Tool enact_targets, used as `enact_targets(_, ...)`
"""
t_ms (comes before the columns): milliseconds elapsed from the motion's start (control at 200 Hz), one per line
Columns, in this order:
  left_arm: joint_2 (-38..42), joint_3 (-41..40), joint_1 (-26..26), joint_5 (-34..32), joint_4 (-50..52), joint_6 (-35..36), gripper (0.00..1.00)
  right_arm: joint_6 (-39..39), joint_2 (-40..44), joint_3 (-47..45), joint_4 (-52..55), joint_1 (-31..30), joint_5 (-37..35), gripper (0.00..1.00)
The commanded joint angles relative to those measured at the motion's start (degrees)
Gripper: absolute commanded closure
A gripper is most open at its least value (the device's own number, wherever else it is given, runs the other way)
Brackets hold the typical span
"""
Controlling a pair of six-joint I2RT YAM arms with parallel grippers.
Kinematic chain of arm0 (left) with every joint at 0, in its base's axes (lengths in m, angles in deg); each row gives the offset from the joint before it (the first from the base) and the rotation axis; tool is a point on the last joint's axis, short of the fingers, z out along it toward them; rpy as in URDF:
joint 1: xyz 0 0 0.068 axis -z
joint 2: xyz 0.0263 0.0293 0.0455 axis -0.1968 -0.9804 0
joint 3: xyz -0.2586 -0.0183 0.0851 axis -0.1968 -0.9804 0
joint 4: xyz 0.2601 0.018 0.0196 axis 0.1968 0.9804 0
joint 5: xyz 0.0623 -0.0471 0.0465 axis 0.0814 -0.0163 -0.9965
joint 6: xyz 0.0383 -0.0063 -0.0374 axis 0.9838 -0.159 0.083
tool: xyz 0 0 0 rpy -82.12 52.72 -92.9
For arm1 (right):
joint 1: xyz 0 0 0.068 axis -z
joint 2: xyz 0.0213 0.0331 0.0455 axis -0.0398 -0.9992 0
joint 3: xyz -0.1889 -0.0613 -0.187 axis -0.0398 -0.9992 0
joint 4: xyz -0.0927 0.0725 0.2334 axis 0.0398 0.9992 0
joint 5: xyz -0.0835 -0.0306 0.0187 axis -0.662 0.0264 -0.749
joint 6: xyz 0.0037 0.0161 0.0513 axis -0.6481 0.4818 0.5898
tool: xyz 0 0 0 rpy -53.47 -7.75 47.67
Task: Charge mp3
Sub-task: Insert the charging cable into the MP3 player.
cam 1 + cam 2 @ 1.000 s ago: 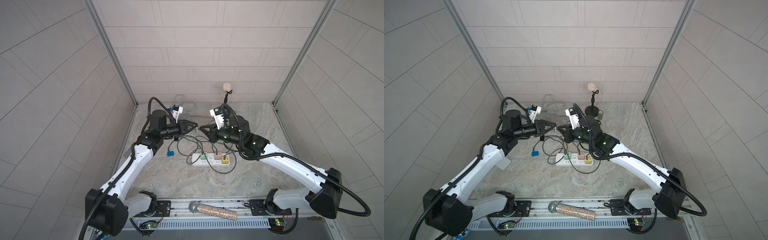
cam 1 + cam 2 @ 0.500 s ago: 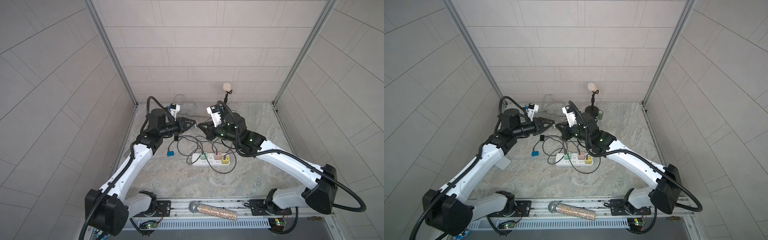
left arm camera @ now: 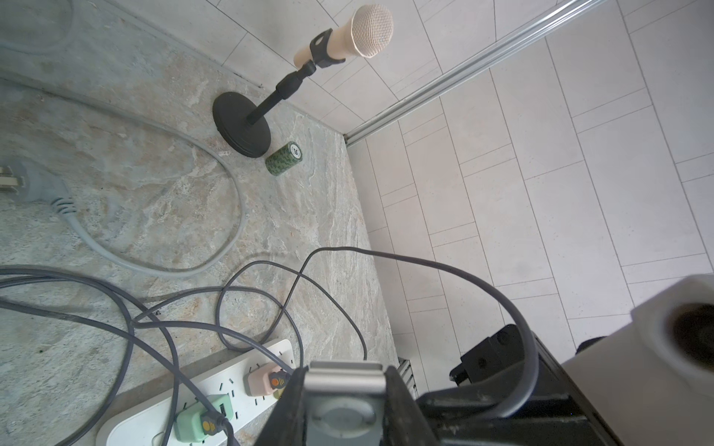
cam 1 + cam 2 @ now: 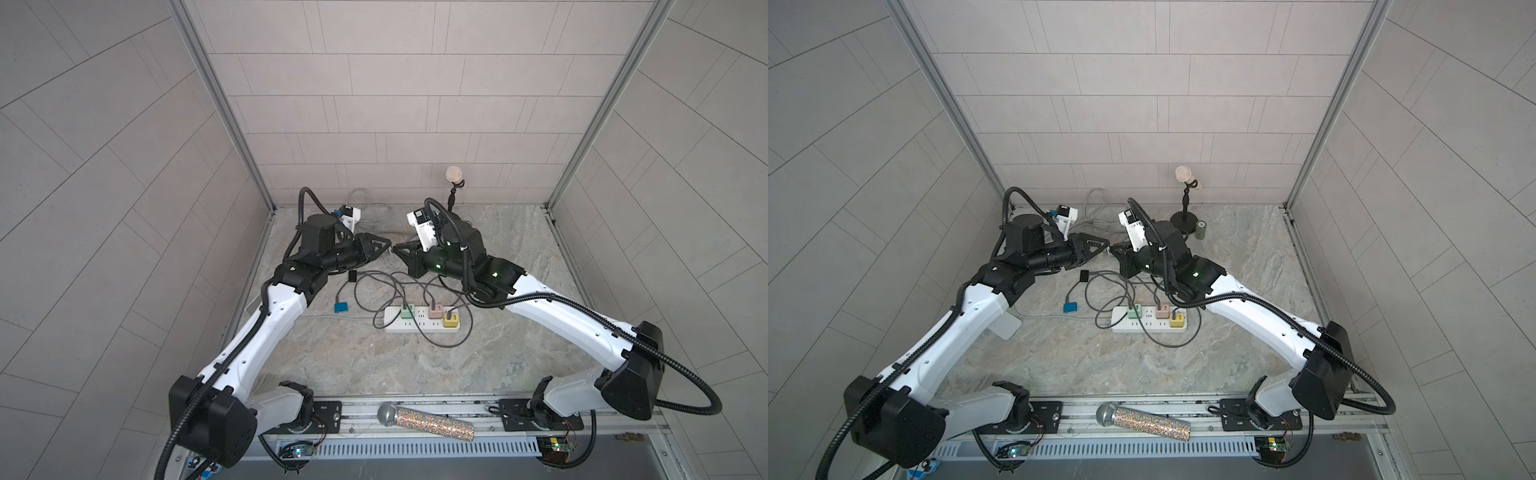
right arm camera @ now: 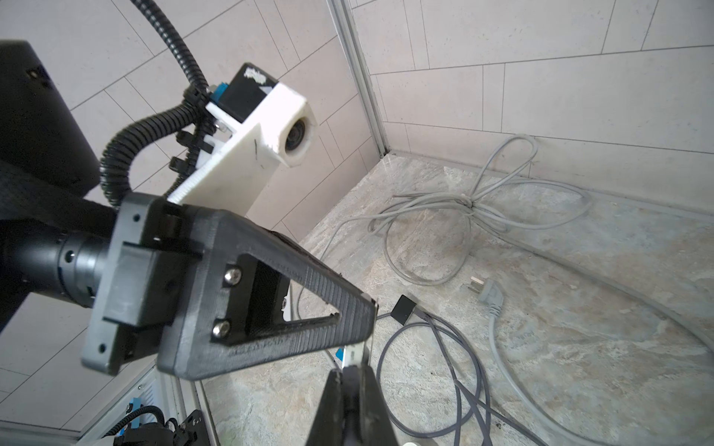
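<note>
The mp3 is small and silver, with a round wheel. It is clamped in the left gripper, off the table. A grey cable arcs up beside it, its plug probably hidden.

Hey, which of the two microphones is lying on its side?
The glittery one with the silver head, lying along the front rail. The beige microphone is clipped in a black stand by the back wall.
</note>
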Motion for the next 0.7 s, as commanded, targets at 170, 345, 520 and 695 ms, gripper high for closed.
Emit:
enact_targets(170,1.83,9.20,6.10,13.03,-9.01,1.24,1.00,-1.43,-7.24,-2.53,9.65,-1.26,2.74,1.00)
enact_targets(345,1.14,9.02,6.10,12.85,-9.49,0.13,0.99,-0.12,-5.88,-3.31,8.37,-1.22,1.76,1.00)
enact_targets(520,1.18,7.09,6.15,9.65,-0.73,5.12,0.99,2.20,-0.87,-1.46,9.52,-0.47,-0.65,0.90)
enact_targets(695,1.25,0.88,6.01,6.53,2.07,6.36,1.00,5.48,4.43,2.32,13.77,-0.46,-3.75,0.51)
